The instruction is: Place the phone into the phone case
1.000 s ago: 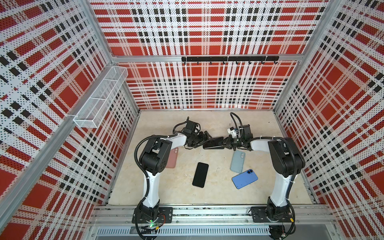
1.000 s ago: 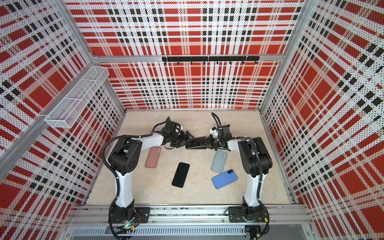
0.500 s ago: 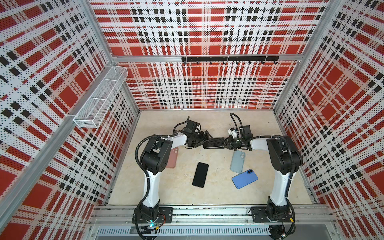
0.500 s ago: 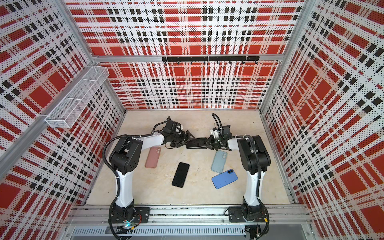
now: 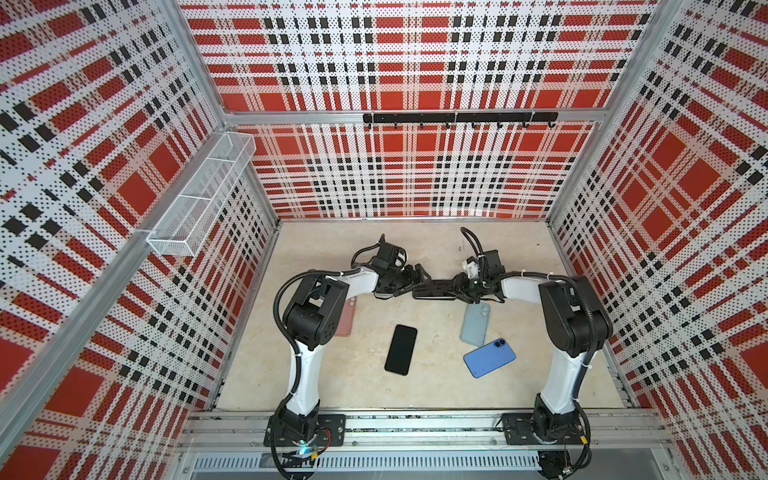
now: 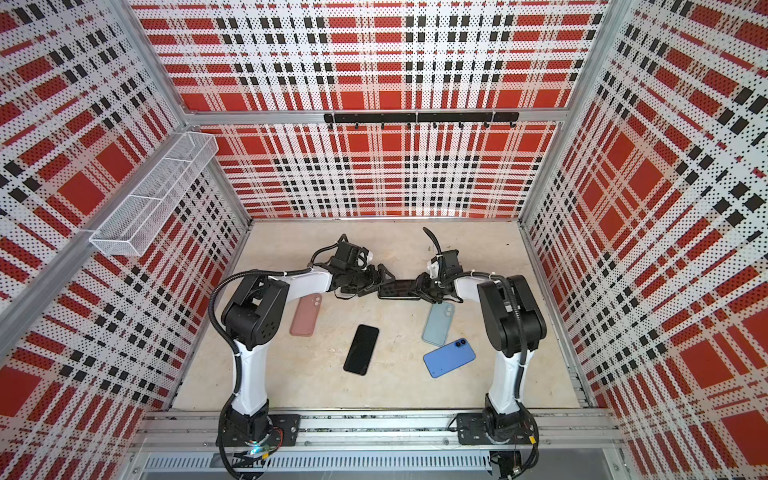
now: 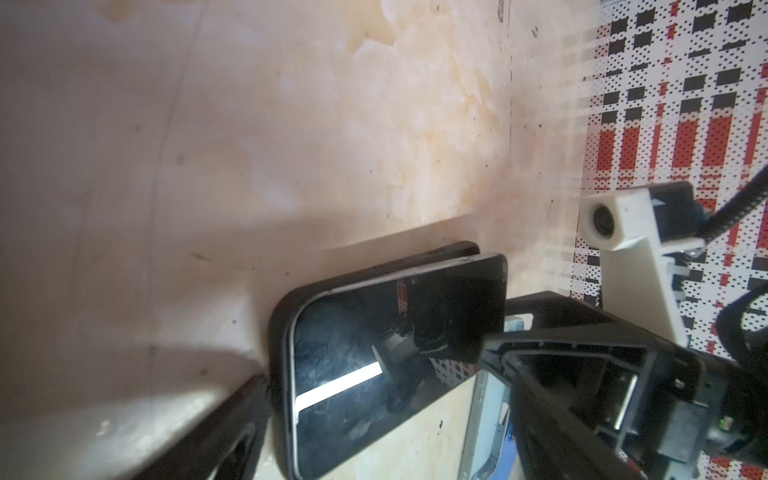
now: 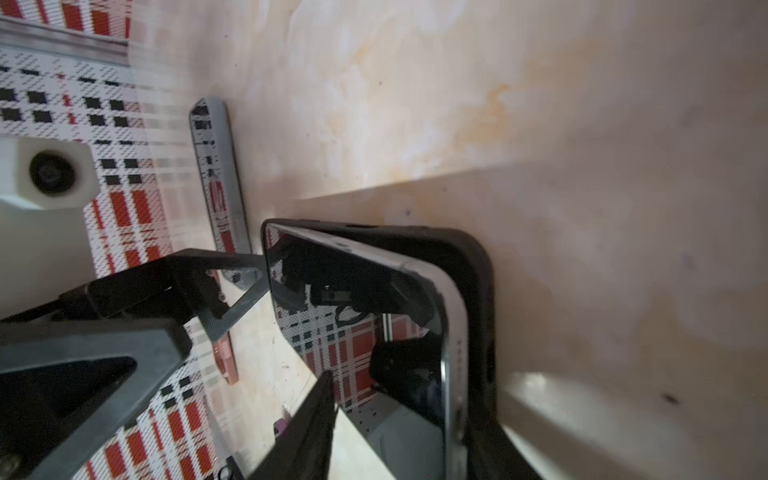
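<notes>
A black phone (image 7: 395, 353) sits in a black phone case (image 7: 282, 316), lying screen up on the table between my two grippers in both top views (image 5: 436, 287) (image 6: 399, 289). In the right wrist view the phone (image 8: 353, 332) shows its silver side frame proud of the case rim (image 8: 478, 291). My left gripper (image 5: 411, 278) is open wide around the left end, one finger (image 8: 232, 291) touching the screen's corner. My right gripper (image 5: 461, 286) is open around the right end, one finger (image 8: 307, 428) on the screen side.
On the table nearer the arm bases lie another black phone (image 5: 401, 349), a blue phone (image 5: 489, 357) face down, a pale blue case (image 5: 476, 324) and a pink case (image 6: 306, 314). A white wire basket (image 5: 203, 195) hangs on the left wall.
The right gripper's jaws have parted from the phone and case. The cased phone has settled from a slight tilt to level. The left gripper has stayed wide open.
</notes>
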Robot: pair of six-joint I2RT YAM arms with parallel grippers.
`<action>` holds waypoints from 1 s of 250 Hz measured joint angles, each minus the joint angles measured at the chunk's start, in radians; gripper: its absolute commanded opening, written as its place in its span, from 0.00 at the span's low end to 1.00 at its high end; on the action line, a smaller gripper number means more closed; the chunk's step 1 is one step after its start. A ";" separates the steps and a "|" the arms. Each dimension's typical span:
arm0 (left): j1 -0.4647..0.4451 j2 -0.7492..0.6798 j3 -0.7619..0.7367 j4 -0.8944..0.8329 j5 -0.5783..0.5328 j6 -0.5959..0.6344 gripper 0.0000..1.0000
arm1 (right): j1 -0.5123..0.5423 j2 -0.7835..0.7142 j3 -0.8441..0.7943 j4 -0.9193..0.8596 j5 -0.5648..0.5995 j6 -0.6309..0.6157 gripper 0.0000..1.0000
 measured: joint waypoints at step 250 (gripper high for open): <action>0.000 -0.030 -0.070 0.054 -0.027 -0.008 0.78 | 0.046 -0.026 0.100 -0.192 0.240 -0.243 0.43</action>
